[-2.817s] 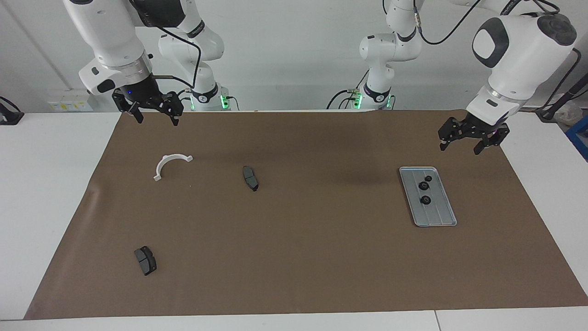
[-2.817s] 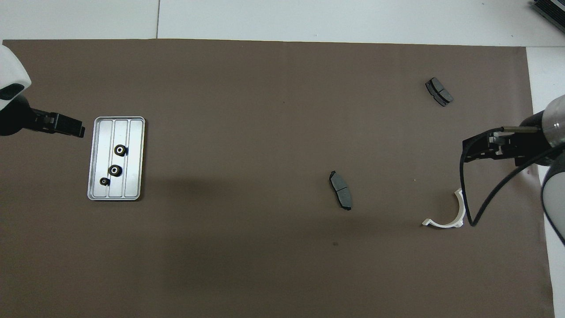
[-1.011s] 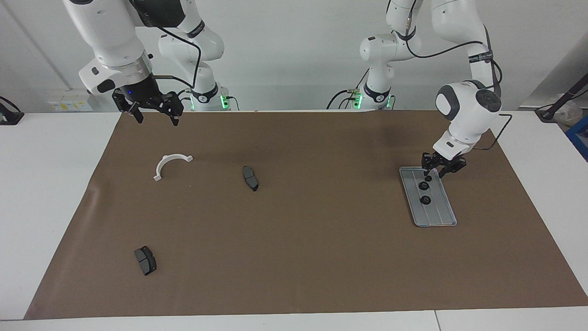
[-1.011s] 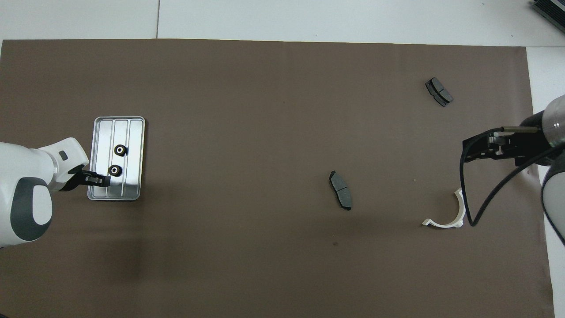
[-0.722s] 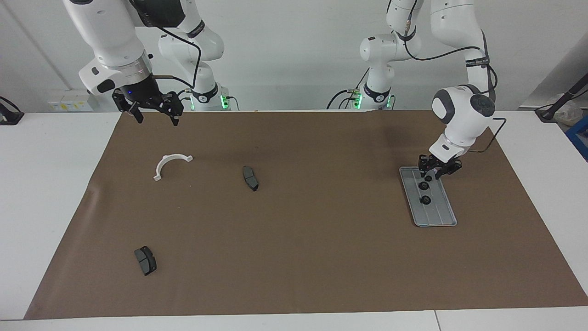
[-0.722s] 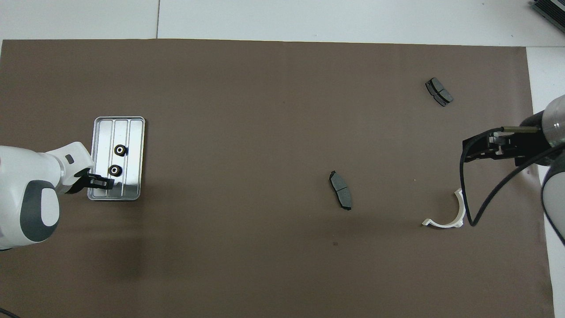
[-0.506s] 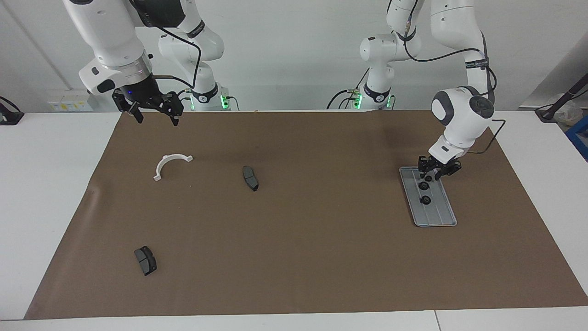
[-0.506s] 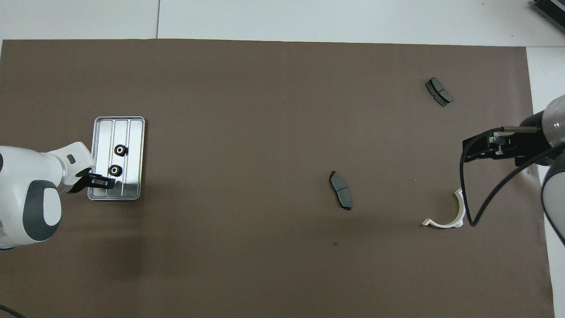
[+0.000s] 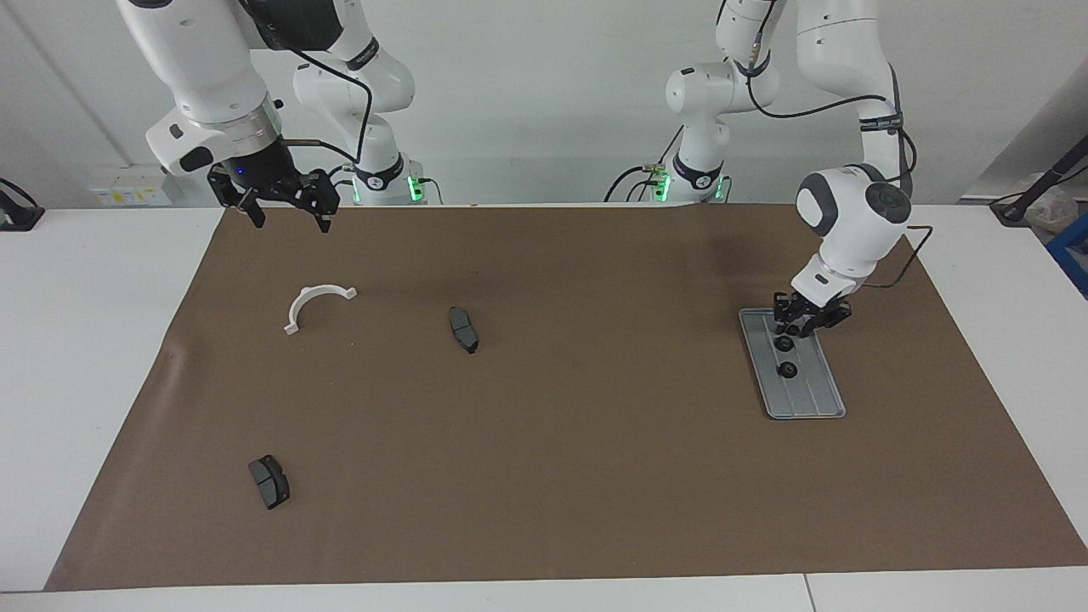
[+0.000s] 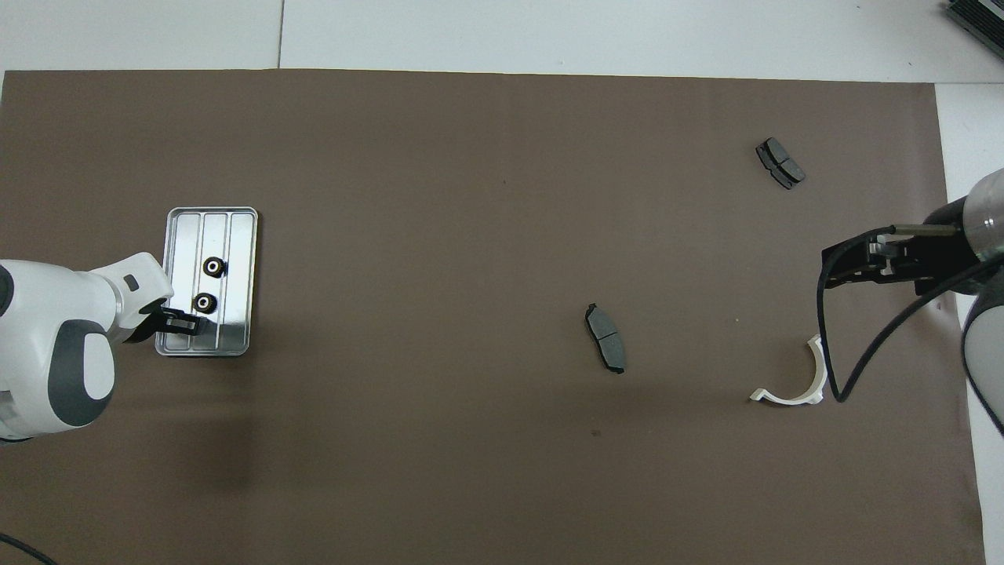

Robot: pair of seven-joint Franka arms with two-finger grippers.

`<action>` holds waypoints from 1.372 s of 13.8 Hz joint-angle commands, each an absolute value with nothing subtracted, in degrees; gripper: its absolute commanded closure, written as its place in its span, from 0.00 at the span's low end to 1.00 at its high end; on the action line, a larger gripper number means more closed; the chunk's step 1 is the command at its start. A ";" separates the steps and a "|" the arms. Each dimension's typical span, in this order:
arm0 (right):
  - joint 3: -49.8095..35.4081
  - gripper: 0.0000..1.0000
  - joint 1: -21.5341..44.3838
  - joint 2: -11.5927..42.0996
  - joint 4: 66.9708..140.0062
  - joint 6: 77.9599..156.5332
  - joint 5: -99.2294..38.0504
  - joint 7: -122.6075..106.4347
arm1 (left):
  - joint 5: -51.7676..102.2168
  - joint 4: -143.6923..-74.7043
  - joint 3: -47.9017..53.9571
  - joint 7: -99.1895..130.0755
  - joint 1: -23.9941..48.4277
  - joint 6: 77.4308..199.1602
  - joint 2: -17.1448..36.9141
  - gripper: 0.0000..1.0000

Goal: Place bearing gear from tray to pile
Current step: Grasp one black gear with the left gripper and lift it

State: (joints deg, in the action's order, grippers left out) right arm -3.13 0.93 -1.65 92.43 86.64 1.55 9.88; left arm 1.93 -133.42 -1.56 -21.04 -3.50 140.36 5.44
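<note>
At the right of the facing view, the left tool (image 9: 800,324) sits low over the robot-side end of the tray (image 9: 814,398), closing around a small black bearing gear (image 9: 792,328). Two more gears (image 9: 784,343) lie on the tray. The right tool (image 9: 285,212) waits at upper left, fingers spread, above the brown surface (image 9: 595,442) near the white bracket (image 9: 316,304).

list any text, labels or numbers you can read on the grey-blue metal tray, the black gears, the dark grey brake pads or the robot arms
No text can be read.
Black bands on the left arm: white lettering, too small to read.
Grey-blue ridged metal tray, black gears, dark grey brake pads, white half-ring bracket: no markings visible.
</note>
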 commanded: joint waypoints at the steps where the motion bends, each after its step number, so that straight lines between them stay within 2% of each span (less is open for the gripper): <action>1: -3.60 0.00 0.00 -3.16 94.13 87.19 0.35 8.17 | 2.37 -134.56 -1.67 -21.45 -3.25 142.03 5.36 0.54; 19: -3.60 0.00 0.00 -3.16 94.13 87.19 0.35 8.17 | 2.37 -133.86 -1.67 -21.71 -3.34 141.60 5.71 0.80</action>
State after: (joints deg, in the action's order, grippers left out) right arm -3.13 0.93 -1.65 92.43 86.64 1.55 9.88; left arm 1.93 -133.47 -1.41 -21.04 -3.41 140.42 5.35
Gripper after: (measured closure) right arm 0.000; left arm 0.753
